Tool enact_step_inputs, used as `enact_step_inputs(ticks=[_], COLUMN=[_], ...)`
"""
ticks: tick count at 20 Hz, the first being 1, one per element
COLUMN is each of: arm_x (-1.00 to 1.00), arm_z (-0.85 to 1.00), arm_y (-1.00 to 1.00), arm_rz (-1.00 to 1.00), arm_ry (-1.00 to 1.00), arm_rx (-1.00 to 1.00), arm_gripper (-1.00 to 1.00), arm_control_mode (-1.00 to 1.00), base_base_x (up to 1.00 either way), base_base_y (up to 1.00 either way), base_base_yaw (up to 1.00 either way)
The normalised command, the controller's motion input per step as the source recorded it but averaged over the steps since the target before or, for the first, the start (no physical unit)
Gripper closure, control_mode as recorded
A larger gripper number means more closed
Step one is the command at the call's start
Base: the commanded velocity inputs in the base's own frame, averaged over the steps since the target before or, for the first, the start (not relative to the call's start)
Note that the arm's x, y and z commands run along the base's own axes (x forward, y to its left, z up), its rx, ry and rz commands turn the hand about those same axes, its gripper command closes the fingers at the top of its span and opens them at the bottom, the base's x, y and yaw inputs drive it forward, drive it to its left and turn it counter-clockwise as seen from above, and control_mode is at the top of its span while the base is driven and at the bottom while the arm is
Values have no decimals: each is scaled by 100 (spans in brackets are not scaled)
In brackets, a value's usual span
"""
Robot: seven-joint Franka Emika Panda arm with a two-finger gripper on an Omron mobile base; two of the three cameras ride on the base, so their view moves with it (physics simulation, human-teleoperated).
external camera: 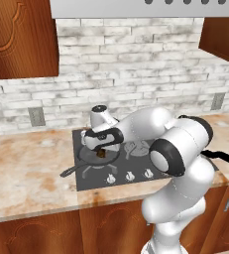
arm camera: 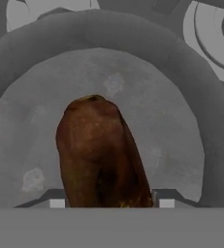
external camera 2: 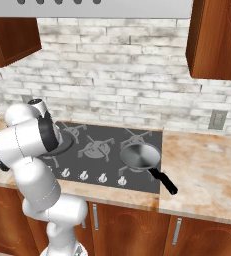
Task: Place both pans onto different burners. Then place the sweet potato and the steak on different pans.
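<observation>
Both pans sit on burners. The end effector point(external camera: 104, 150) clamps the sweet potato point(arm camera: 101, 152) above the skillet point(arm camera: 191, 121); the steak remains unplaced.

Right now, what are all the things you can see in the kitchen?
skillet: one, black, front left burner.
sweet potato: one, brown, over the skillet, between the fingers.
steel pan: one, grey, black handle, front right burner.
cooktop: one, dark grey, in the counter.
knobs: several, white, cooktop front.
outlets: two, grey, brick wall.
cabinets: brown, above and below.
gripper: one, shut on the sweet potato.
</observation>
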Motion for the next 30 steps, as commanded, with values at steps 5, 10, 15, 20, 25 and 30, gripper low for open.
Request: enact_step_inputs(ticks=[5,10,15,20,25,30], arm_x=[2,0,-29,-41,-56,-65], arm_z=[0,28,86,79,62,37], arm_y=[0,0,-7,-49,-57,-54], arm_rz=[0,0,0,0,0,2], arm_ry=[0,0,0,-1,2,1], arm_rx=[0,0,0,0,0,0], arm_gripper=[-100,-100,-100,-100,-100,-100], arm_control_mode=[-100,-100,-100,-100,-100,-100], base_base_x=[0,0,0,0,0,0], base_base_y=[0,0,0,0,0,0], base_base_yaw=[0,0,0,0,0,0])
